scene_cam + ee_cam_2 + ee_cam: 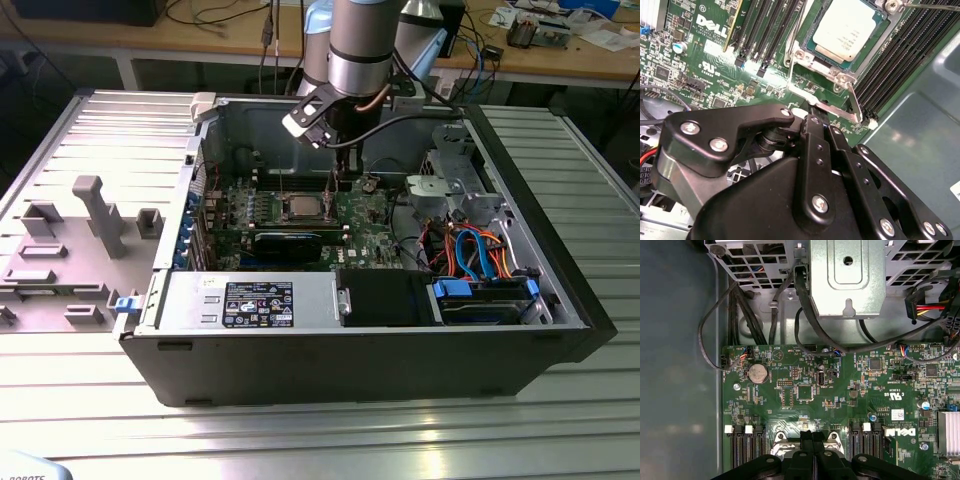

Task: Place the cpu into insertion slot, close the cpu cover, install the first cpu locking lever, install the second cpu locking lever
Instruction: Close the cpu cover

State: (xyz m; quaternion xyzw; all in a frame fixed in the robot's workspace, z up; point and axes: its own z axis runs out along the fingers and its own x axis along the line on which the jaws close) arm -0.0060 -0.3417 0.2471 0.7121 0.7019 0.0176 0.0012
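Exterior view: pincer [343, 185] hangs inside the open case; cpu [300, 207], a dull silver-grey square, just beside it. Second wrist view: cpu [845, 30] lies flat in insertion slot [812, 61], just beyond the fingertips. First wrist view: pincer [812, 434] fingers drawn together.

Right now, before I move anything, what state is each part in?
cpu: seated flat, metal top up.
cpu cover: standing open beside the cpu.
locking lever: standing up; not latched.
hand: shut, tips by that lever.
computer case: side open.
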